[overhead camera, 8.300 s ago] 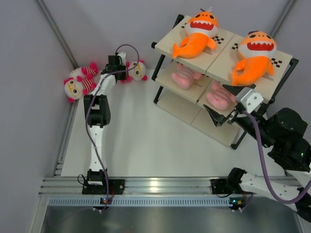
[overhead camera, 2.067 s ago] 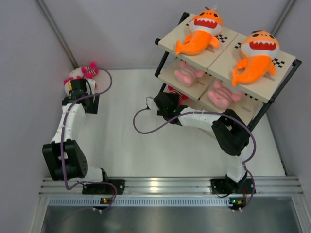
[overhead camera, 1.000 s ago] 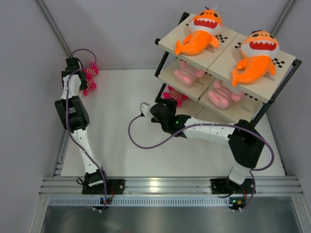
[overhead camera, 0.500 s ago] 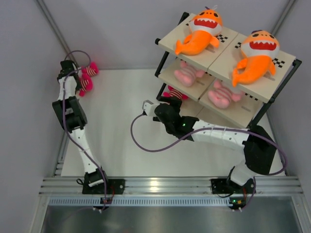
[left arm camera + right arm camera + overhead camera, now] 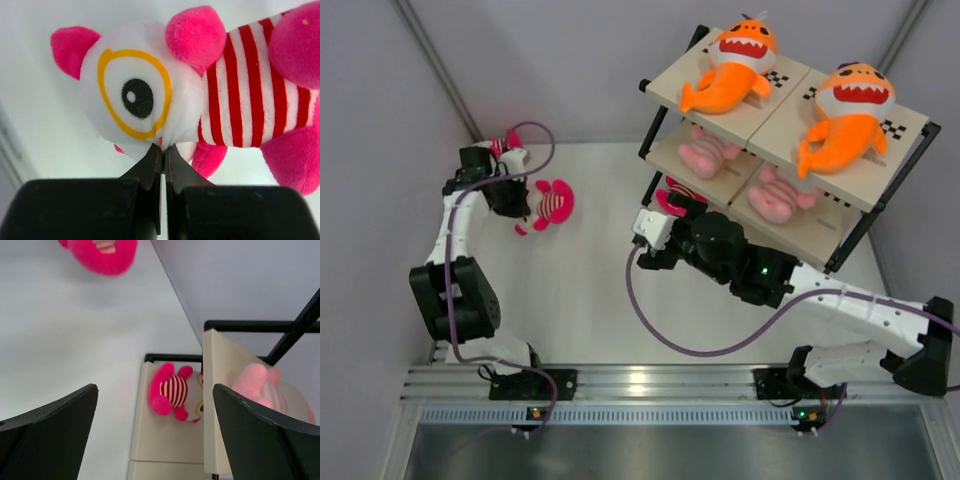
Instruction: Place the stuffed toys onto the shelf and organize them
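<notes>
Two orange sharks [image 5: 725,68] [image 5: 845,115] lie on the top boards of the shelf [image 5: 790,105]. Two pale pink dolls [image 5: 705,155] [image 5: 775,195] lie on the middle tier. One striped doll [image 5: 672,197] lies on the bottom board [image 5: 165,440], straight ahead of my open, empty right gripper [image 5: 665,222] [image 5: 155,387]. My left gripper [image 5: 525,200] [image 5: 162,147] is shut on the white face of the other striped doll [image 5: 552,205] [image 5: 210,95], at the table's left.
Grey walls close in the table at the back and left. The shelf's black frame post [image 5: 295,325] and a middle board edge [image 5: 212,390] stand near my right finger. A pink doll [image 5: 260,385] shows behind that board.
My left gripper has carried the striped doll from the back-left corner towards the table's middle. My right arm has swung its elbow right; its gripper stays by the bottom tier.
</notes>
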### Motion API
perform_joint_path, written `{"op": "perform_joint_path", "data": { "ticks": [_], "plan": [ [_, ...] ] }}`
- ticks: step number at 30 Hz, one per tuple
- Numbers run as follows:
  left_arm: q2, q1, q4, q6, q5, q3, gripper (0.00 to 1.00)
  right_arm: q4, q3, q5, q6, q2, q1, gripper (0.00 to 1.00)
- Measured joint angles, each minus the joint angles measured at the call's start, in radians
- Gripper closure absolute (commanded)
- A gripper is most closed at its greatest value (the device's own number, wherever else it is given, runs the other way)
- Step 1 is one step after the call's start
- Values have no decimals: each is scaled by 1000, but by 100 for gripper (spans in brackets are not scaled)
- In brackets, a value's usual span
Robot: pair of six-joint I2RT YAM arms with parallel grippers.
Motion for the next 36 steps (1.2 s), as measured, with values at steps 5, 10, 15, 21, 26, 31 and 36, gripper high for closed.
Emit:
{"op": "perform_joint_path", "data": {
  "ticks": [5, 10, 15, 21, 26, 31, 36],
  "plan": [
    [-274, -176, -95, 179, 168, -146, 100, -48, 68, -150, 55, -47, 1, 1],
    [-438, -382, -216, 311, 232, -267, 100, -154, 81, -353, 71, -48, 1, 1],
    [-482, -500, -330, 352, 299, -278, 100, -216, 77, -567, 98, -48, 1, 1],
    [-532, -556, -371, 348, 320, -278, 100, -161, 54, -699, 170, -45, 1, 3],
    [-552, -564, -377, 344, 321, -278, 100, -127, 53, -777, 237, 21, 1, 6],
    [-553, -564, -383, 334, 322, -278, 100, -109, 31, -805, 295, 66, 1, 31],
    [-553, -564, -393, 316, 331, -278, 100, -88, 23, -804, 366, 84, 1, 94]
  ]
}}
